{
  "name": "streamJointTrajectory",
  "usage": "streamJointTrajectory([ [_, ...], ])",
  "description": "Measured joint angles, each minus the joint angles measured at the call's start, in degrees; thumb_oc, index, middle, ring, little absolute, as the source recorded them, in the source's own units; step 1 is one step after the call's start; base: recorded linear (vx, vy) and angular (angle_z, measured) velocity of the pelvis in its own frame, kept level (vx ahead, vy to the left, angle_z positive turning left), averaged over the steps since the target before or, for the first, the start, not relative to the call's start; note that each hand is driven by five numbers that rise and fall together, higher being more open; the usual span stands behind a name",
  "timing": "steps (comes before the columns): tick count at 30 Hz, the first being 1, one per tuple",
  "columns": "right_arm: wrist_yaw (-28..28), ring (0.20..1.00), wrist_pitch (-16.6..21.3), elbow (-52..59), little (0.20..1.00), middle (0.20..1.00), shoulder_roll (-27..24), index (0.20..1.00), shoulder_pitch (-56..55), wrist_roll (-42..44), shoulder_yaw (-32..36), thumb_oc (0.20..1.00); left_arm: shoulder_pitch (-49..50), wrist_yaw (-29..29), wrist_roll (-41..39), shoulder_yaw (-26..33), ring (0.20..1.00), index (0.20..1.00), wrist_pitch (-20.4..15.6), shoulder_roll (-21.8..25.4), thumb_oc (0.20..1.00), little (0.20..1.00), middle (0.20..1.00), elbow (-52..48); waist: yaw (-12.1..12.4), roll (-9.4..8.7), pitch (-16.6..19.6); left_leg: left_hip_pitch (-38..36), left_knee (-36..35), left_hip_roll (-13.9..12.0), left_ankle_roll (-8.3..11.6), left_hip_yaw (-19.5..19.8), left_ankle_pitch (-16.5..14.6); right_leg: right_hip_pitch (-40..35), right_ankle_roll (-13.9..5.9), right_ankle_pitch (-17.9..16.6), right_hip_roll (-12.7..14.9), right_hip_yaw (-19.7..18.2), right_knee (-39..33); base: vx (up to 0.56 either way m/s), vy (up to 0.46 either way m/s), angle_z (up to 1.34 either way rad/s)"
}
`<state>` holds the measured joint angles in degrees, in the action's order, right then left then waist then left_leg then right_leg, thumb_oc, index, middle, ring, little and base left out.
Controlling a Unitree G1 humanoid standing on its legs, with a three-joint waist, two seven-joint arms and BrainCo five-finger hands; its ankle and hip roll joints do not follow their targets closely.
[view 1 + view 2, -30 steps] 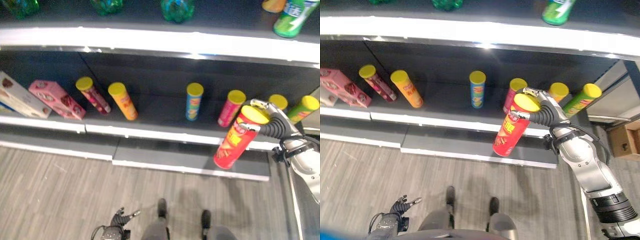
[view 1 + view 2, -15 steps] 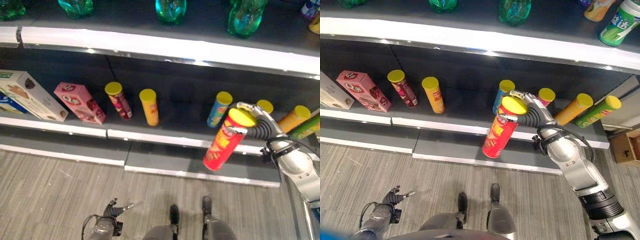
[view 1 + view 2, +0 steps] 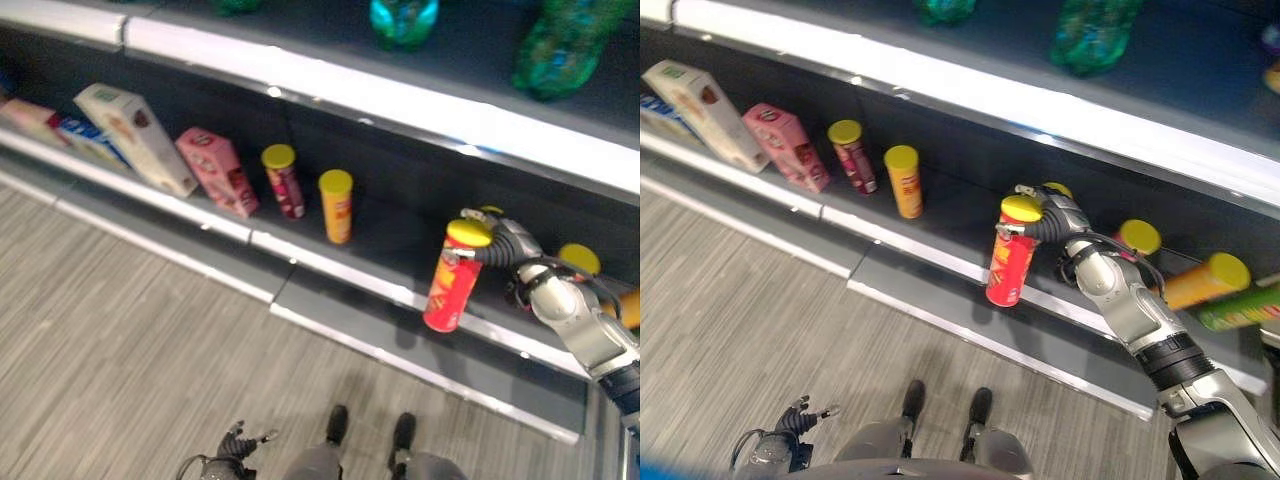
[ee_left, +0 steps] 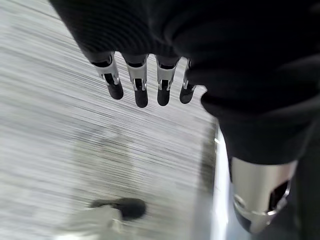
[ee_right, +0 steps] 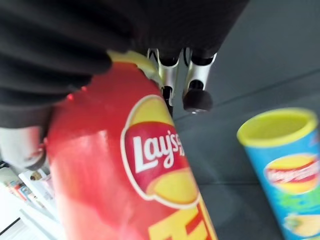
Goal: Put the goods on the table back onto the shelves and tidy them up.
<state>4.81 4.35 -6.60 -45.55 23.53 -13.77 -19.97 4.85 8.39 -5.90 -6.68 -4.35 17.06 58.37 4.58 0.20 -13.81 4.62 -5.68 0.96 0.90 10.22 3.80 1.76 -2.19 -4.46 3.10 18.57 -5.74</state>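
A red chips can (image 3: 453, 280) with a yellow lid hangs almost upright at the front edge of the lower shelf (image 3: 330, 268). My right hand (image 3: 506, 243) is shut on its top end. In the right wrist view the red can (image 5: 135, 170) is close up under my fingers (image 5: 196, 82), and a blue chips can (image 5: 287, 170) stands on the shelf just behind it. My left hand (image 3: 236, 446) hangs at my side, well above the floor, and its fingers (image 4: 140, 85) are straight and hold nothing.
On the lower shelf stand a maroon can (image 3: 283, 181), an orange can (image 3: 336, 206), a pink box (image 3: 217, 171) and a white box (image 3: 136, 136). More yellow-lidded cans (image 3: 1203, 282) lie at the right. Green bottles (image 3: 560, 50) stand on the upper shelf.
The camera has swung, so the shelf now runs slantwise. My right hand still holds the red can, now more upright and closer to the shelf's front edge.
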Motion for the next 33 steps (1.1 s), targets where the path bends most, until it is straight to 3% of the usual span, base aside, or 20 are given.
streamJointTrajectory([
  [10, 5.9, 0.200, -1.6, -3.7, 0.200, 0.200, 5.7, 0.200, 1.1, -3.1, 2.4, 0.200, 2.0, 0.2, 0.0, -1.7, 1.000, 1.000, 0.0, -2.2, 1.000, 1.000, 1.000, -0.5, 0.5, 4.16, -2.8, 2.0, 0.1, 1.4, -0.44, 2.7, 0.4, 0.3, -0.95, 1.5, 1.4, 3.9, -0.2, 0.08, -0.024, 0.22],
  [19, 20.0, 0.200, -5.9, -18.7, 0.200, 0.200, 4.9, 0.200, 16.0, -15.3, 4.1, 0.200, -0.5, 1.2, -0.6, -7.6, 1.000, 1.000, -0.9, -1.9, 1.000, 1.000, 1.000, -8.7, 2.1, 9.67, -5.5, 4.5, 0.3, 1.8, -0.83, 2.5, 1.2, 3.2, -0.95, 1.1, 1.8, 4.0, 0.0, 0.01, 0.015, 0.01],
  [27, 27.0, 0.200, -8.0, -19.6, 0.200, 0.200, 5.0, 0.200, 17.1, -18.3, 3.9, 0.200, -1.4, 2.7, -0.6, -7.7, 1.000, 1.000, -1.8, -2.4, 1.000, 1.000, 1.000, -8.4, 2.0, 10.48, -5.8, 5.2, 0.3, 1.7, -0.84, 1.5, 1.2, 4.1, -0.91, 1.1, 1.7, 3.5, 0.0, 0.01, 0.003, -0.03],
  [33, 27.5, 0.200, -8.1, -19.6, 0.200, 0.200, 5.9, 0.200, 17.1, -20.2, 3.9, 0.200, -1.4, 2.7, -0.6, -7.7, 1.000, 1.000, -1.8, -2.4, 1.000, 1.000, 1.000, -8.7, 2.2, 10.51, -5.8, 5.4, 0.3, 1.7, -0.88, 1.9, 1.4, 4.0, -0.86, 1.1, 1.6, 4.0, 0.0, 0.00, 0.009, 0.04],
])
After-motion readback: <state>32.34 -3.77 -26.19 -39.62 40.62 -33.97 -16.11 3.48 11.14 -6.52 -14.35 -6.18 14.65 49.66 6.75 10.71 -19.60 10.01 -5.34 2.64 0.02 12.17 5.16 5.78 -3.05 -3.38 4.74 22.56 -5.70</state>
